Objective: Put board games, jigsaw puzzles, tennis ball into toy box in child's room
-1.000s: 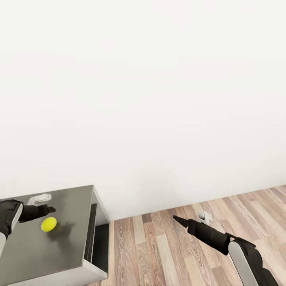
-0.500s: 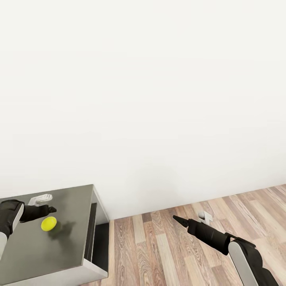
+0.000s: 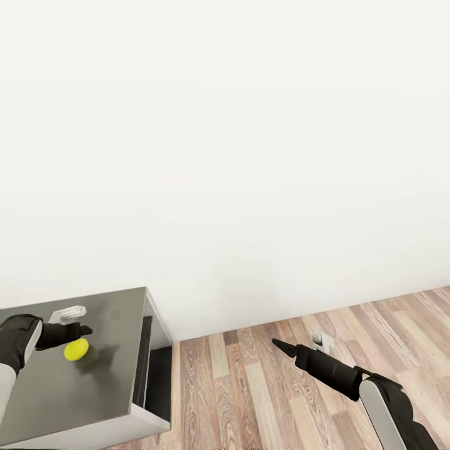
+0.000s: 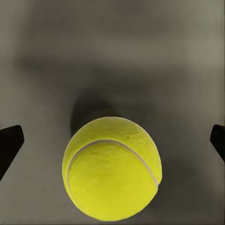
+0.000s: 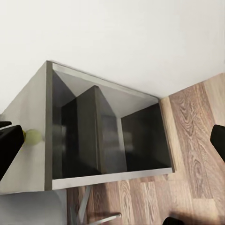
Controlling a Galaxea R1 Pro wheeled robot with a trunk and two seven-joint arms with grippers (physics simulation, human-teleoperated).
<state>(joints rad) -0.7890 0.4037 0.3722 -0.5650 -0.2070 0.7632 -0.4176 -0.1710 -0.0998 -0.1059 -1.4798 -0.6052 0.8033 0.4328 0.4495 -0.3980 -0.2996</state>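
The tennis ball (image 3: 75,350), small and yellow-green, rests on the dark grey top of the table's (image 3: 115,369) lower section, at the left of the head view. My left gripper (image 3: 80,338) hovers just over it, open. In the left wrist view the ball (image 4: 112,168) lies between the two widely spread fingertips (image 4: 9,143), touching neither. My right gripper (image 3: 277,343) hangs open over the wood floor, well to the right of the table. The right wrist view catches the ball (image 5: 33,137) on the table top (image 5: 35,108).
A plain white wall (image 3: 225,156) stands close behind the table. The table's right end (image 3: 145,369) has open dark compartments (image 5: 140,136) split by a horizontal shelf. The wood-plank floor (image 3: 250,387) stretches to the right.
My left gripper has crept slightly forward and down onto the ball, which has stayed in place. The right arm has held still. The head view has shifted a little.
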